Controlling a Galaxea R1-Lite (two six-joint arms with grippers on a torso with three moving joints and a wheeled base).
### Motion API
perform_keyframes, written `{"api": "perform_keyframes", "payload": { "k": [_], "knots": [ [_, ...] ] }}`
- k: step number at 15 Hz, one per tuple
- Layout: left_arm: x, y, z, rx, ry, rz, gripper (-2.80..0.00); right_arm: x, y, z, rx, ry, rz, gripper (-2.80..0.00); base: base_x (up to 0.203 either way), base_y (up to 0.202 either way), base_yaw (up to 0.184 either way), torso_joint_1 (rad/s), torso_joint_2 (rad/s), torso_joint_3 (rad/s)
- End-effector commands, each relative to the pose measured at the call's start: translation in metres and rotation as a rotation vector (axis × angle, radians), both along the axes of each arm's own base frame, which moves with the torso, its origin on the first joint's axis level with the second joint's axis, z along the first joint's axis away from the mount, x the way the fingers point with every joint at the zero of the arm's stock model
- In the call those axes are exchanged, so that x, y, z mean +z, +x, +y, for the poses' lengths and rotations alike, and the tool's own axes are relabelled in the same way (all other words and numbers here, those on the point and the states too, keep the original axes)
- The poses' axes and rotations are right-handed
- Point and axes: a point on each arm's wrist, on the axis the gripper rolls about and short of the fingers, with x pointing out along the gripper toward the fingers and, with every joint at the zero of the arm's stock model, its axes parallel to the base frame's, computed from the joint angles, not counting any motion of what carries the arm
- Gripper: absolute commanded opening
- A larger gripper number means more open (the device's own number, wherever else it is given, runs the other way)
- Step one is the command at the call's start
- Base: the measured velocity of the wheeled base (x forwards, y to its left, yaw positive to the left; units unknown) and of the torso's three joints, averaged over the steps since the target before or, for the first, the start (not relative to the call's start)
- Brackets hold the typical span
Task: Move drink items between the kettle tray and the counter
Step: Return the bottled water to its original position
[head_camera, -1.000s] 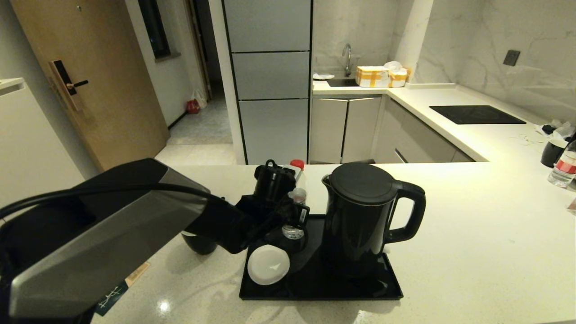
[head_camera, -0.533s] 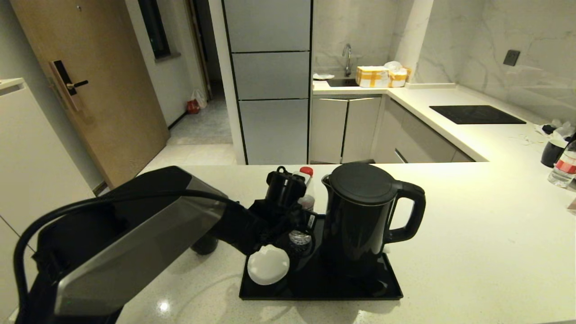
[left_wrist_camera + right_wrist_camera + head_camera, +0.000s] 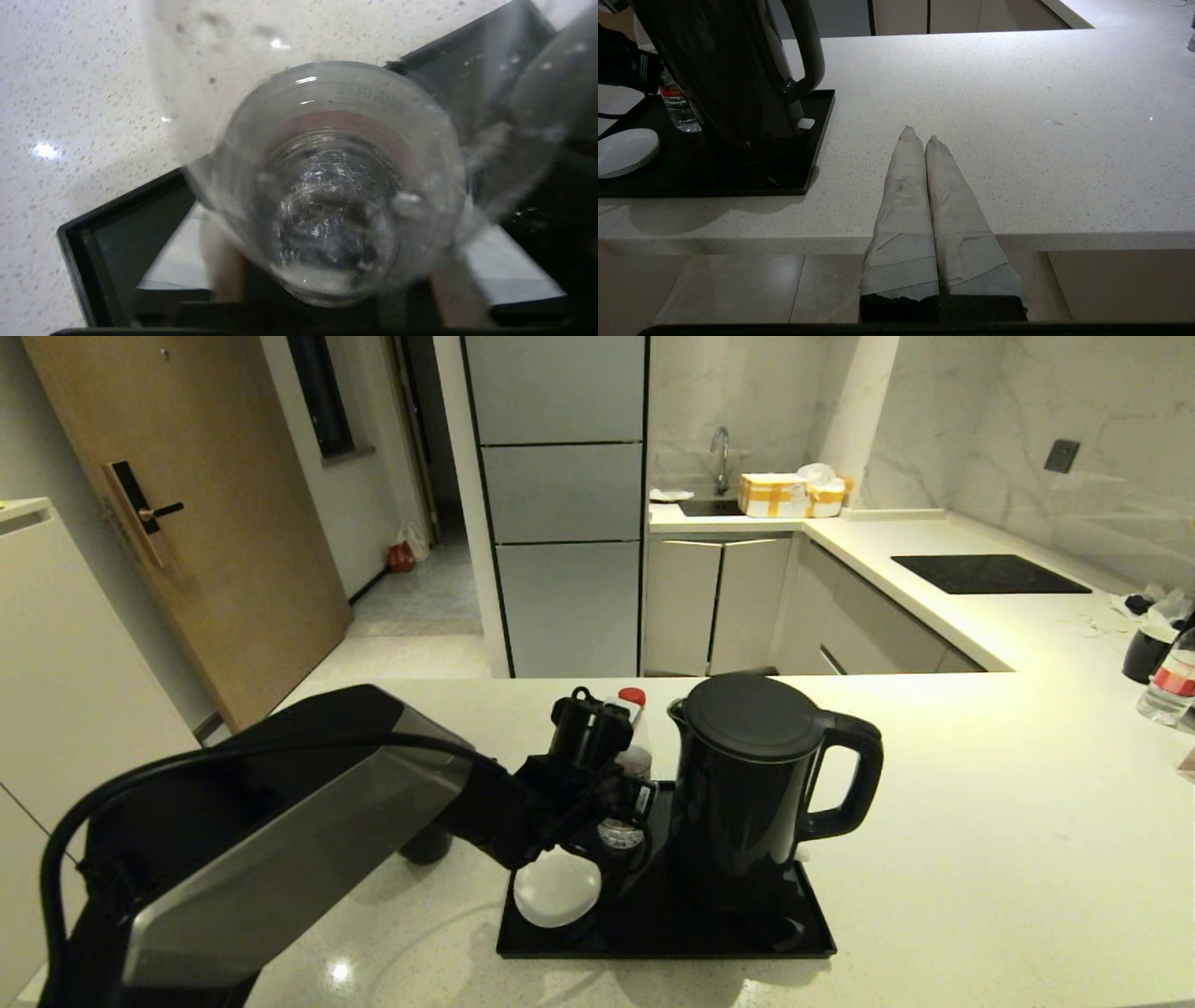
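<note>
My left gripper (image 3: pixel 618 795) is shut on the small clear bottle (image 3: pixel 624 829) with the red cap (image 3: pixel 633 696), held upright over the back left of the glossy black tray (image 3: pixel 747 941). In the left wrist view the bottle (image 3: pixel 336 196) fills the space between both fingers (image 3: pixel 224 275). Whether its base touches the tray I cannot tell. The white saucer (image 3: pixel 557 889) lies at the tray's front left. The tall black kettle (image 3: pixel 756 784) stands on the tray. A black mug (image 3: pixel 425 845) sits on the cream counter (image 3: pixel 980 821), half hidden by my left arm. My right gripper (image 3: pixel 920 133) is shut and empty at the counter's front edge.
Far right on the counter stand another dark mug (image 3: pixel 1146 653) and a second bottle (image 3: pixel 1172 686). The black hob panel (image 3: pixel 990 573) lies flush in the back worktop. Yellow boxes (image 3: pixel 789 493) sit by the sink. My left arm covers the counter's front left.
My left gripper has carried the bottle a little to the right and slightly lower. The right arm has not moved.
</note>
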Motion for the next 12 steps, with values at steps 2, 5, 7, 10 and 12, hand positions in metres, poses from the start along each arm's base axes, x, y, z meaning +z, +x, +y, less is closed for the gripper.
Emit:
{"api": "perform_keyframes", "payload": {
  "k": [2, 5, 7, 10, 12],
  "knots": [
    [0.003, -0.005, 0.001, -0.002, -0.003, -0.002, 0.0, 0.0, 0.0, 0.0, 0.001, 0.0, 0.003, -2.8, 0.0, 0.0, 0.0, 0.0, 0.0, 0.0],
    [0.009, -0.016, 0.008, 0.003, -0.009, 0.016, 0.0, 0.0, 0.0, 0.0, 0.001, 0.0, 0.003, -2.8, 0.0, 0.0, 0.0, 0.0, 0.0, 0.0],
    [0.022, -0.031, 0.017, -0.002, -0.015, 0.02, 0.0, 0.0, 0.0, 0.0, 0.001, -0.002, 0.003, -2.8, 0.0, 0.0, 0.0, 0.0, 0.0, 0.0],
    [0.042, -0.058, 0.028, -0.003, -0.053, 0.017, 0.0, 0.0, 0.0, 0.0, 0.001, 0.0, 0.003, -2.8, 0.0, 0.0, 0.0, 0.0, 0.0, 0.0],
    [0.065, -0.077, 0.037, -0.004, -0.095, -0.004, 0.0, 0.0, 0.0, 0.0, 0.001, 0.0, 0.003, -2.8, 0.0, 0.0, 0.0, 0.0, 0.0, 0.0]
  ]
}}
